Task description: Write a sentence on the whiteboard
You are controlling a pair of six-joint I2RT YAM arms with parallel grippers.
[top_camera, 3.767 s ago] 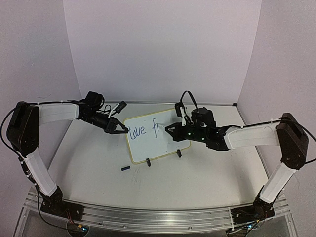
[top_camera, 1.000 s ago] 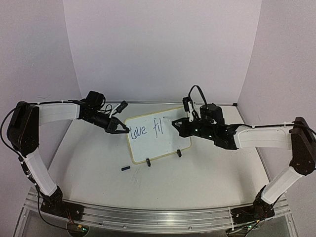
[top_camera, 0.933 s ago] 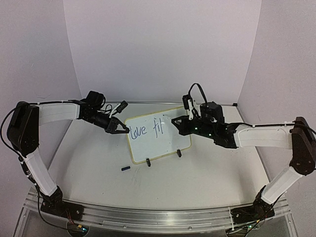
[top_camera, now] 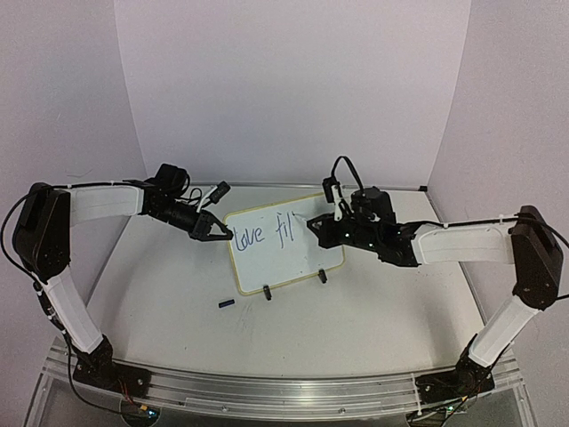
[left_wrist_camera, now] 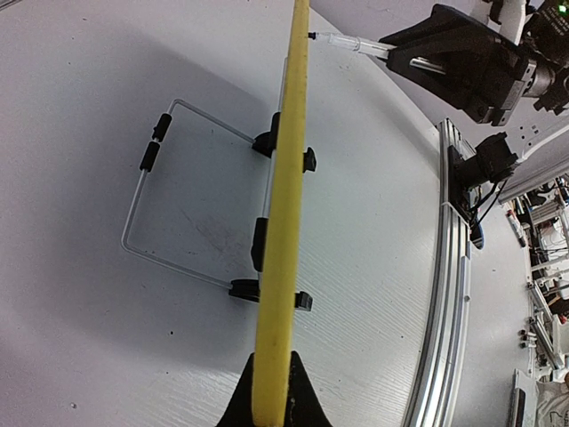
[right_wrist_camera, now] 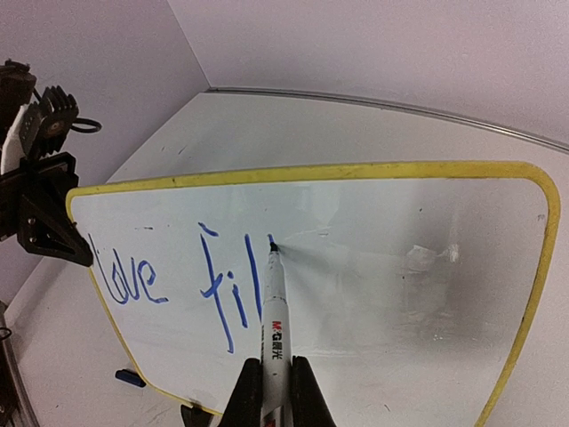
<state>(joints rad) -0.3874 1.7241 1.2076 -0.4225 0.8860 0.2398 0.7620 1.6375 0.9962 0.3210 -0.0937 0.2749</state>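
The whiteboard (top_camera: 284,249) stands tilted on two black clip feet mid-table; it also shows in the right wrist view (right_wrist_camera: 400,267), and its yellow rim (left_wrist_camera: 284,222) shows edge-on in the left wrist view. Blue writing (right_wrist_camera: 178,276) reads "love fil", also visible from above (top_camera: 264,235). My left gripper (top_camera: 216,233) is shut on the board's left edge (left_wrist_camera: 271,400). My right gripper (top_camera: 313,224) is shut on a white marker (right_wrist_camera: 273,329). Its tip (right_wrist_camera: 271,243) touches the board just right of the "l", at the top of a new stroke.
A small dark blue marker cap (top_camera: 226,303) lies on the table in front of the board's left corner, also in the right wrist view (right_wrist_camera: 130,377). A wire stand (left_wrist_camera: 178,191) props the board from behind. An aluminium rail (top_camera: 267,387) runs along the near edge.
The right gripper has shifted the marker slightly left and down to the top of a new stroke after "fil". Since the earliest frame, "i" and "l" were added. The left arm has not moved.
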